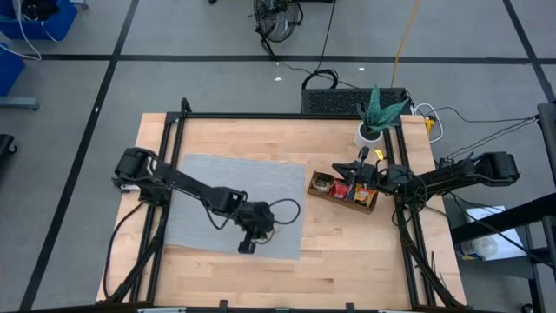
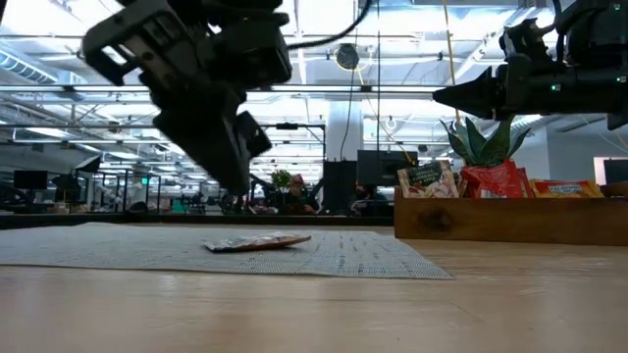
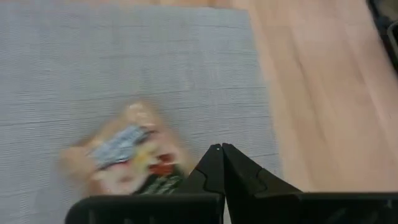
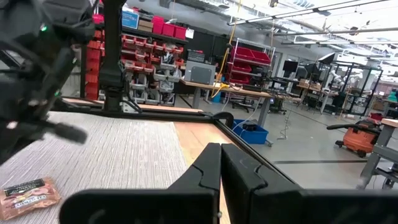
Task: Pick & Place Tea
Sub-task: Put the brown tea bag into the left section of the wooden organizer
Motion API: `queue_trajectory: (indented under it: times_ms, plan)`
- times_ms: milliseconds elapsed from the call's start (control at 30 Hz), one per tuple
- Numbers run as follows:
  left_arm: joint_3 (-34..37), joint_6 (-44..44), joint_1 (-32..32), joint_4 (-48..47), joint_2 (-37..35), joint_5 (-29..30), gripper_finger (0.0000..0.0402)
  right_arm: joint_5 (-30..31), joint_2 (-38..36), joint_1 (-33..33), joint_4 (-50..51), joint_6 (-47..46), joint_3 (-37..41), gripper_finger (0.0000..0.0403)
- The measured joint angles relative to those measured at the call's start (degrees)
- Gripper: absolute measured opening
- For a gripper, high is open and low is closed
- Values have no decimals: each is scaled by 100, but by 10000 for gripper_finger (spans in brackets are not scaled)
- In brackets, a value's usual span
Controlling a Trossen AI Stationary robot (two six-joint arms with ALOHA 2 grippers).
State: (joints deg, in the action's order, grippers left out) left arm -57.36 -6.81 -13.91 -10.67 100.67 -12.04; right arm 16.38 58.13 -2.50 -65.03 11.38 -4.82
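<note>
Wooden table (image 1: 347, 252) is carrying a grey mat (image 1: 195, 187) on its left half. L arm is reaching across the mat; left gripper (image 1: 247, 247) is hanging just above the mat's near edge, fingers pressed together w/ nothing between them, tips meeting in the left wrist view (image 3: 221, 148). R arm is waiting at the table's right side; right gripper (image 1: 352, 165) is hovering over the brown wooden tray (image 1: 344, 196), fingers likewise closed on nothing. Tray is sitting just right of the mat, beside a white pot w/ a green plant (image 1: 375, 117), and is holding upright tea sachets (image 2: 491, 179). One sachet (image 2: 257, 241) is lying flat on the mat, just beside the left gripper, not touching it.
</note>
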Motion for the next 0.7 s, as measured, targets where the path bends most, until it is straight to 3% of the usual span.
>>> queue_trajectory:
  times_ms: [267, 700]
  plan:
    - [-2, -54, -89, 723, 397, -287, 1, 0, 0, -1, -25, -15, 0, 0]
    - [-2, -189, -69, 347, 399, 248, 1, -13, 0, -1, -26, -20, 0, 0]
